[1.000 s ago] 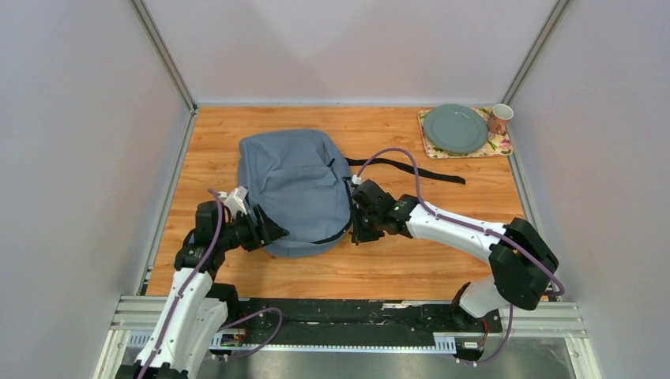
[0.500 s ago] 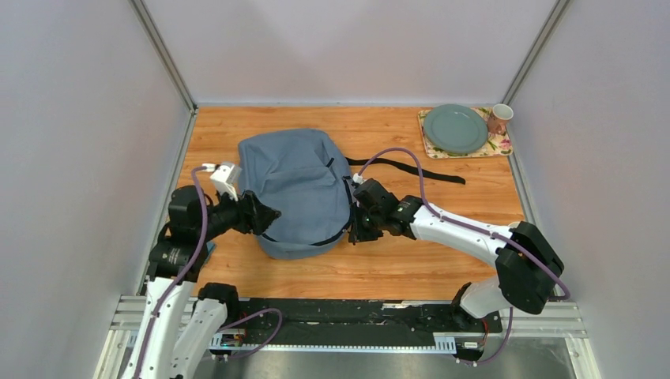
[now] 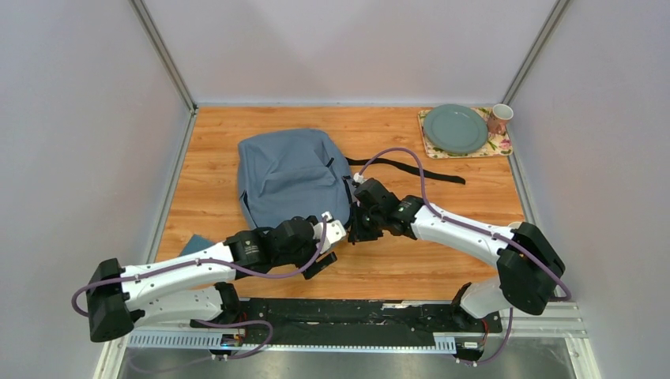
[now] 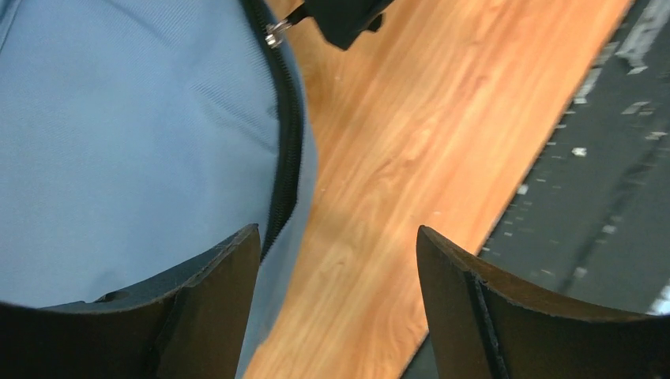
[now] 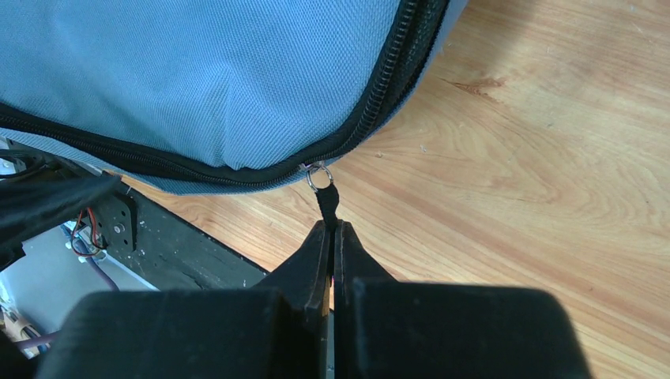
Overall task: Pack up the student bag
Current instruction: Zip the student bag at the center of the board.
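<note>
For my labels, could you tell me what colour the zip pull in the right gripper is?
The zip pull is black; clearest in the right wrist view.

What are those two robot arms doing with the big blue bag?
They are working on the student bag, a grey-blue backpack lying on the wooden table. The right tool is pinched shut on the small black zip pull at the bag's edge. The left tool is open at the bag's near edge, holding nothing.
</note>
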